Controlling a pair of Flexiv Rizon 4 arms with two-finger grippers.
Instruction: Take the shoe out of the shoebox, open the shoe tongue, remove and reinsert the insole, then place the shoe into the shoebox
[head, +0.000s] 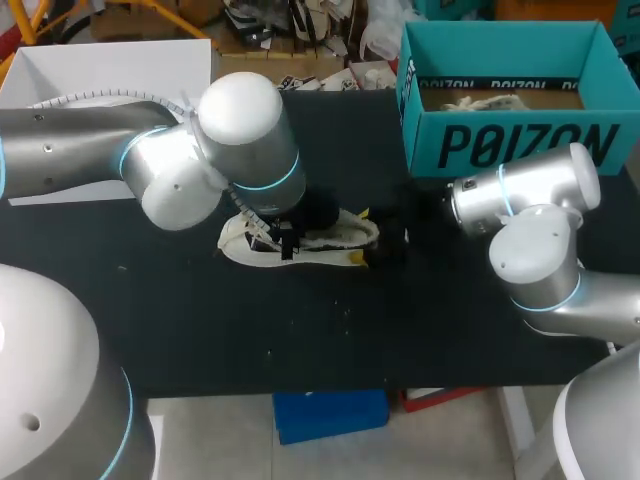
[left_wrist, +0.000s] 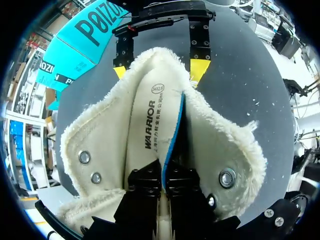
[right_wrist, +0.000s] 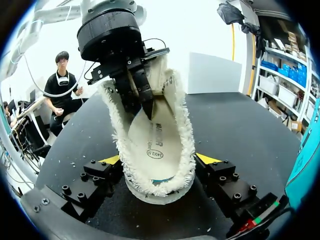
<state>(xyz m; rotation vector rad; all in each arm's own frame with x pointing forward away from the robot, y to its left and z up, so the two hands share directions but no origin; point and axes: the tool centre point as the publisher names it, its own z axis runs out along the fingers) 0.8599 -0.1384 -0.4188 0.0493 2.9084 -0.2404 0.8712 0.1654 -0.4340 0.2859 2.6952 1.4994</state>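
Wears smooth silver-grey shells on the left arm (head: 165, 160), with white domed caps at the joints and thin glowing blue rings between segments. Carries a white ribbed cable (head: 110, 97) along the top, strapped on with what look like white ties. Repeats the same silver shells, white caps and blue rings on the right arm (head: 530, 250). Ends in a round black housing (right_wrist: 107, 32) above the left gripper (left_wrist: 162, 175), narrowing to slim black fingers (left_wrist: 145, 182). Shows blockier black fingers on the right gripper (right_wrist: 159, 160), studded with black screw heads and tipped with bright yellow pads (right_wrist: 207, 159), plus a small red-and-green mark near one base.
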